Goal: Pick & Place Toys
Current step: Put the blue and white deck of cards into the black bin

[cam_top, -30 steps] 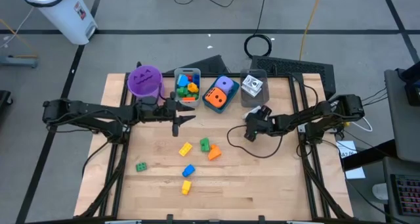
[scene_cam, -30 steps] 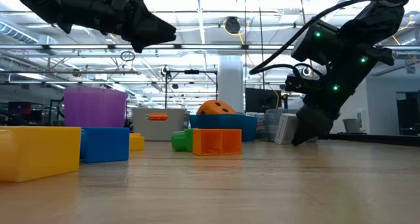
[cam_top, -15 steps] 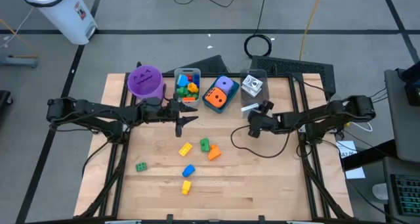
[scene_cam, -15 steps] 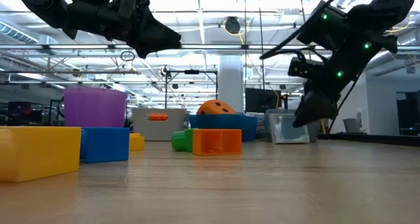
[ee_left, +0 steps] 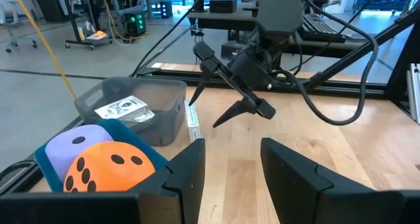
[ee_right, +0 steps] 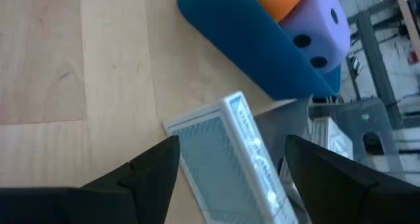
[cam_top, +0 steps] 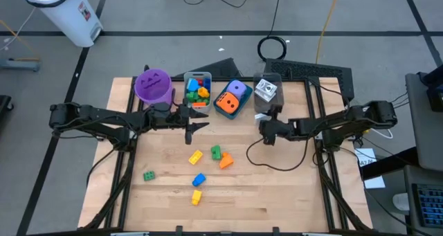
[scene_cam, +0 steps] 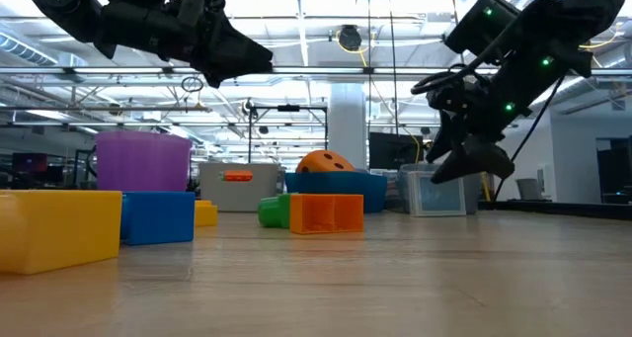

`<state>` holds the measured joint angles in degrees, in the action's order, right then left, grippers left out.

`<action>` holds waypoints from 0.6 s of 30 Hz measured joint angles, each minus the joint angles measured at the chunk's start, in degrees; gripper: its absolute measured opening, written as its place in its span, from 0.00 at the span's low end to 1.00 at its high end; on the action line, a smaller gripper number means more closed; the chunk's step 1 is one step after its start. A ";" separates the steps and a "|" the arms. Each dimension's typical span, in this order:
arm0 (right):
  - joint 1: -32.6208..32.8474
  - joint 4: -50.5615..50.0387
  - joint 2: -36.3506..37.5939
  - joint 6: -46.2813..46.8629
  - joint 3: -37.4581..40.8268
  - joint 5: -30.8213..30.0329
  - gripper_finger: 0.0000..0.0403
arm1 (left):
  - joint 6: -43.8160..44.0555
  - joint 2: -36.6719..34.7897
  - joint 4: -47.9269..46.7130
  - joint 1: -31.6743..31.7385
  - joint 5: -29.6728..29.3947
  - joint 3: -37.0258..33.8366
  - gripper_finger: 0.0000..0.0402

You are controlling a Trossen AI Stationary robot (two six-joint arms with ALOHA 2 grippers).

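A small white-grey printed cube (ee_right: 223,158) stands flat on the table (cam_top: 291,194), close beside the grey bin (cam_top: 267,91); the low view shows the cube (scene_cam: 434,194) too. My right gripper (ee_right: 231,145) hovers open just above it, one finger to each side, pointing slantwise down. My left gripper (cam_top: 196,125) hangs open in the air in front of the clear bin (cam_top: 198,91). Loose bricks lie mid-table: yellow (cam_top: 196,156), green (cam_top: 216,152), orange (cam_top: 225,161), blue (cam_top: 199,180), yellow (cam_top: 196,196), green (cam_top: 149,175).
Along the far edge stand a purple cup (cam_top: 152,85), the clear bin with bricks, a blue bin (cam_top: 232,99) holding an orange and a purple die, and the grey bin with printed cubes. A black cable (cam_top: 277,163) loops on the table under the right arm.
My right gripper has risen a little and rolled about its own axis. The white-grey cube, which leaned tilted at the fingers a second ago, now stands level on the table beside the grey bin.
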<state>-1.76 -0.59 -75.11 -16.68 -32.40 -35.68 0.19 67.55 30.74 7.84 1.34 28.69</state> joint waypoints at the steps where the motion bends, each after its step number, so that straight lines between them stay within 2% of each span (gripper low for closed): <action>1: -0.32 0.33 0.00 -0.89 0.00 0.58 0.66 | 0.00 0.00 0.00 0.00 0.00 0.00 0.38; 9: -7.73 0.80 0.02 -3.43 -0.06 14.34 0.66 | -0.04 -0.02 0.00 0.00 0.00 0.00 0.38; 18: -15.64 1.14 0.00 -6.54 -0.09 22.03 0.66 | -0.35 -0.02 0.00 0.00 0.00 0.00 0.38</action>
<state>-17.40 0.56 -75.11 -23.22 -32.49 -13.65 -0.16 67.53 30.74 7.84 1.34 28.69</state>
